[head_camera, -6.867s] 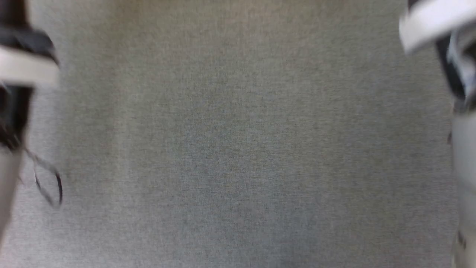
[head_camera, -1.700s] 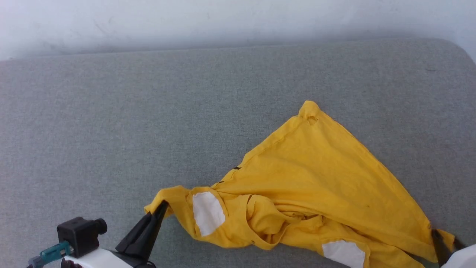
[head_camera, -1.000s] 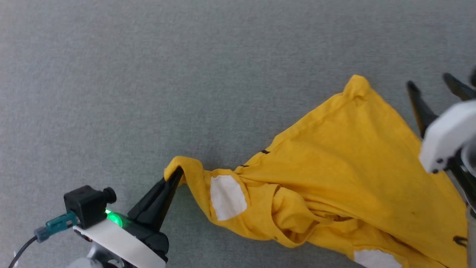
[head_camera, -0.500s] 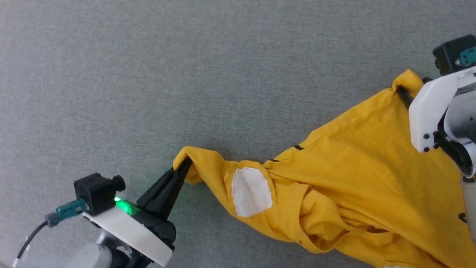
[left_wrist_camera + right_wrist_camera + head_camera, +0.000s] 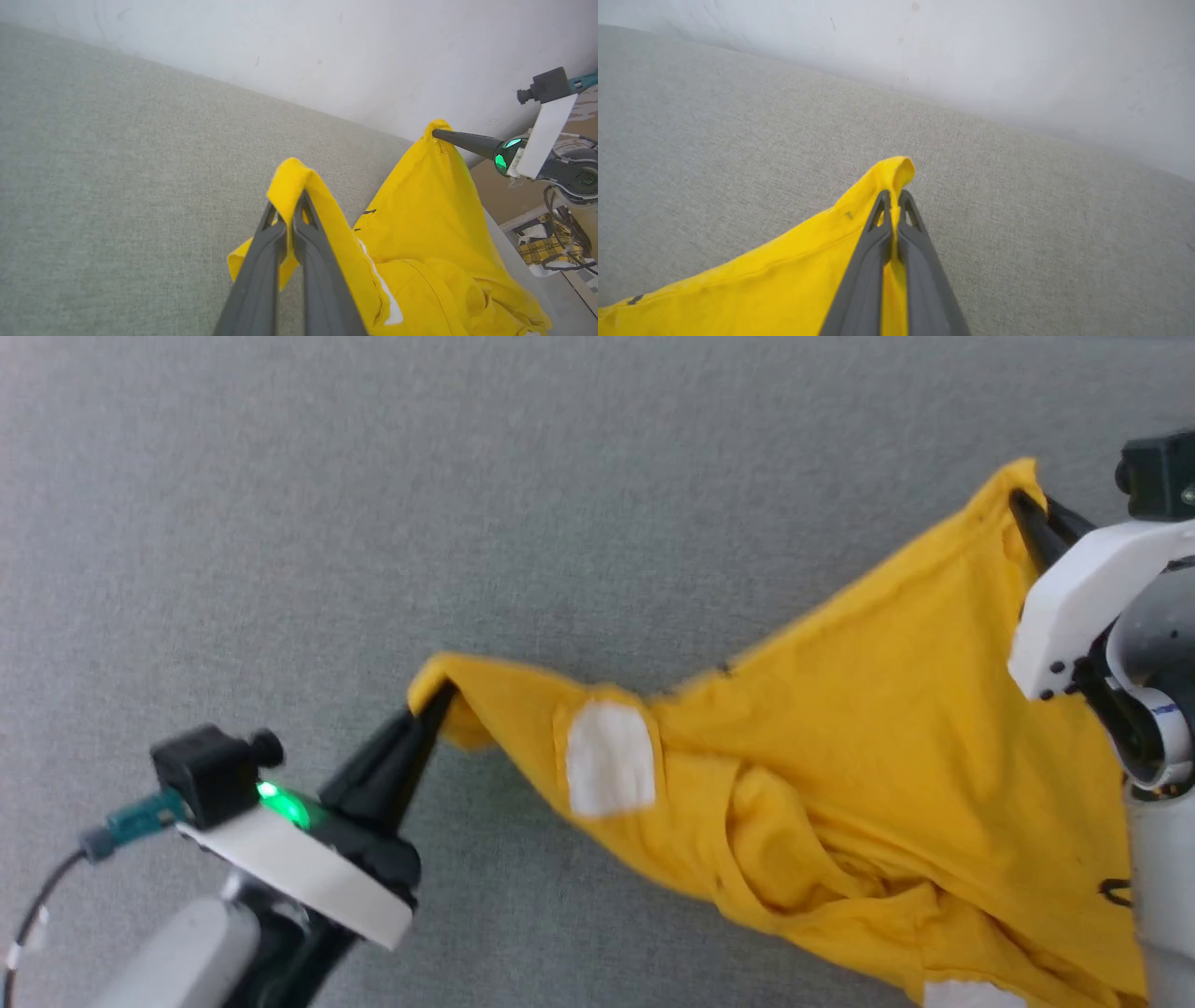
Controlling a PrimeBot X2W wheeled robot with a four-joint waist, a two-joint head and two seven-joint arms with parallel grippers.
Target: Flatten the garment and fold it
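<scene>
The bright yellow garment [image 5: 859,737] hangs bunched between my two grippers above the grey cushion, with a white patch [image 5: 609,758] facing up and folds sagging toward the lower right. At the garment's left corner, my left gripper [image 5: 437,702] is shut on a pinch of cloth; the left wrist view has the fabric looped over its closed tips [image 5: 295,196]. My right gripper [image 5: 1022,504] is shut on the far right corner, and the right wrist view shows cloth pinched between its fingers [image 5: 893,198]. The white oval with the red dot is hidden.
A grey fabric cushion [image 5: 373,523] lies under everything and runs back to a pale wall [image 5: 327,56]. Beyond the cushion's right end, in the left wrist view, a heap of checked cloth and cables [image 5: 556,242] sits on the floor.
Both arms have moved the garment; the right corner is now held and the cloth between the grippers is pulled more taut. A second ago the right gripper was open beside the corner.
</scene>
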